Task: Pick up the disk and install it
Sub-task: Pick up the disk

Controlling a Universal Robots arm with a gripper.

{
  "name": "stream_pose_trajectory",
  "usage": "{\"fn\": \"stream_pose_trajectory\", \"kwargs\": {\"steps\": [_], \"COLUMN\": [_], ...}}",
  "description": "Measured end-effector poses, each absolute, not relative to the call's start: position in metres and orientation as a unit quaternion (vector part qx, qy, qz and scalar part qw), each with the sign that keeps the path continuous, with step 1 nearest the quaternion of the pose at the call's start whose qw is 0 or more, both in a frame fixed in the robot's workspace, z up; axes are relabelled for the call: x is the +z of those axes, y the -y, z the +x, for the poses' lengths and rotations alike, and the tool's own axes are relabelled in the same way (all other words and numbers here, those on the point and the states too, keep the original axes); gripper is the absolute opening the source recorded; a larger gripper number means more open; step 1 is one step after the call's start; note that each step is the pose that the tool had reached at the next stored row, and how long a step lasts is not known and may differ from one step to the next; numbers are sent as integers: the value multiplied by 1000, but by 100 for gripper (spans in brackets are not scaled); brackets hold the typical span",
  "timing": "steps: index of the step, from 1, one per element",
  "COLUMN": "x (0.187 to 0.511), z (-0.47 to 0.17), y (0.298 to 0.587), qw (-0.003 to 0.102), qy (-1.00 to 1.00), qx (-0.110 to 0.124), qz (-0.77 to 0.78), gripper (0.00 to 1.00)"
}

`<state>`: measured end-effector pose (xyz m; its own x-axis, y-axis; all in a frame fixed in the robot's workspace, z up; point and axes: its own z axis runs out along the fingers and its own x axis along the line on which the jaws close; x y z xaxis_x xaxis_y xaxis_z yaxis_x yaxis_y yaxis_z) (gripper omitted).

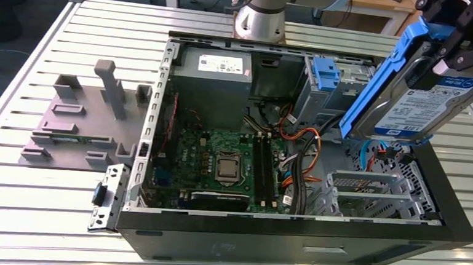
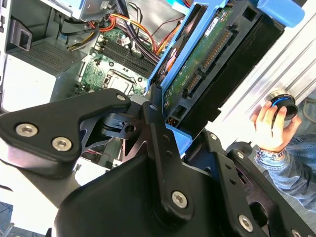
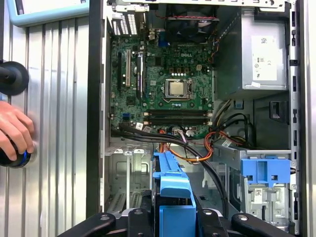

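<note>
Black end effector (image 2: 163,123) clamped on disk (image 1: 423,98), tilted steeply, above open computer case (image 1: 296,241)

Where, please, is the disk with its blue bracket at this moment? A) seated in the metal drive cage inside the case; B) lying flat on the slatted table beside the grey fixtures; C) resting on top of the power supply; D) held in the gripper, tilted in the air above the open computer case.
D: the exterior view shows the disk clamped in the gripper, tilted, clear above the open computer case.
</note>
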<state>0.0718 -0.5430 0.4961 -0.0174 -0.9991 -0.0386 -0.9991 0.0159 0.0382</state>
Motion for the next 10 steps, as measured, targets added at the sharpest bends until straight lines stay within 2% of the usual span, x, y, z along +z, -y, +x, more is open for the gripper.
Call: {"fn": "stream_pose_trajectory", "kwargs": {"steps": [10], "x": [496], "z": [72], "y": [545], "qw": [0], "qy": [-713], "qx": [27], "qz": [-701], "gripper": [37]}}
